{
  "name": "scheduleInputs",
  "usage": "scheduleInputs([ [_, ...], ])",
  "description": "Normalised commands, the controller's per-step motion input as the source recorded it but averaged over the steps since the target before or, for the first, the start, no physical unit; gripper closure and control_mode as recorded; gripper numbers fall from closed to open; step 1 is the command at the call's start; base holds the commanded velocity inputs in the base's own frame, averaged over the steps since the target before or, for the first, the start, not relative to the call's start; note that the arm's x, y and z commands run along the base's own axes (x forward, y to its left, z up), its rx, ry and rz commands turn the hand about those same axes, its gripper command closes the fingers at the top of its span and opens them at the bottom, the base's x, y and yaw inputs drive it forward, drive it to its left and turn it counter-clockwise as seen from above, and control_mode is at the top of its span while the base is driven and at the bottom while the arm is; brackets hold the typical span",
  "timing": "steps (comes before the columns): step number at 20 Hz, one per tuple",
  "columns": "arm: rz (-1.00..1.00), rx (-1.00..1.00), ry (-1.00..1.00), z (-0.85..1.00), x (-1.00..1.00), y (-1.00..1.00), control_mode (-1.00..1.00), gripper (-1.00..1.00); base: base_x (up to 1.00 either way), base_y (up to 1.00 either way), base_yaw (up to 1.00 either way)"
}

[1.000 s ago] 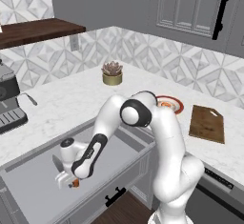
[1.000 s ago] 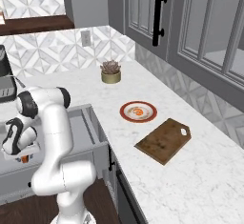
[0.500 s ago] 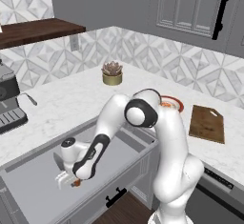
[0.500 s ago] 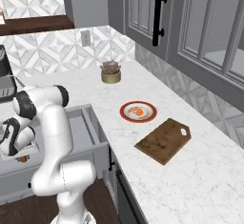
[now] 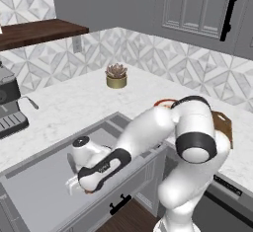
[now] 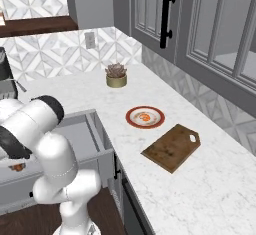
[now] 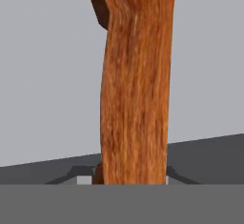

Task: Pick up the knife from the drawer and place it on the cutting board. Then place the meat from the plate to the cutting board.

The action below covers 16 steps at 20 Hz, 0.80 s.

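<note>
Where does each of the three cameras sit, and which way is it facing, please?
Left base view: behind the arm's left, facing forward and down at the open drawer; the arm reaches into it.
Right base view: behind its right, facing along the counter at the plate and cutting board; the arm's shoulder shows.
Hand view: on the hand, facing the knife handle.
Both base views share the potted plant.

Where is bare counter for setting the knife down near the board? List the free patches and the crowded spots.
Free: the cutting board itself is bare, as is the marble between it and the wall, and the stretch from the plate back to the potted plant. Crowded: the gap between plate and board is narrow, and the drawer holds the gripper, shut on the knife.
</note>
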Motion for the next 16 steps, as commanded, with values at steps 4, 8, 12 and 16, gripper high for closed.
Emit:
scheduleInputs([
  [4,-0.16,0.00,0.01,1.00,-0.56,-0.72,-1.00,1.00,0.00,0.00,0.00],
  [8,-0.14,0.00,0.00,1.00,-0.46,-0.67,-1.00,1.00,0.00,0.00,0.00],
  [12,-0.11,0.00,0.00,1.00,-0.22,-0.84,-1.00,1.00,0.00,0.00,0.00],
  [16,-0.06,0.00,0.00,1.00,-0.01,-0.91,-1.00,1.00,0.00,0.00,0.00],
])
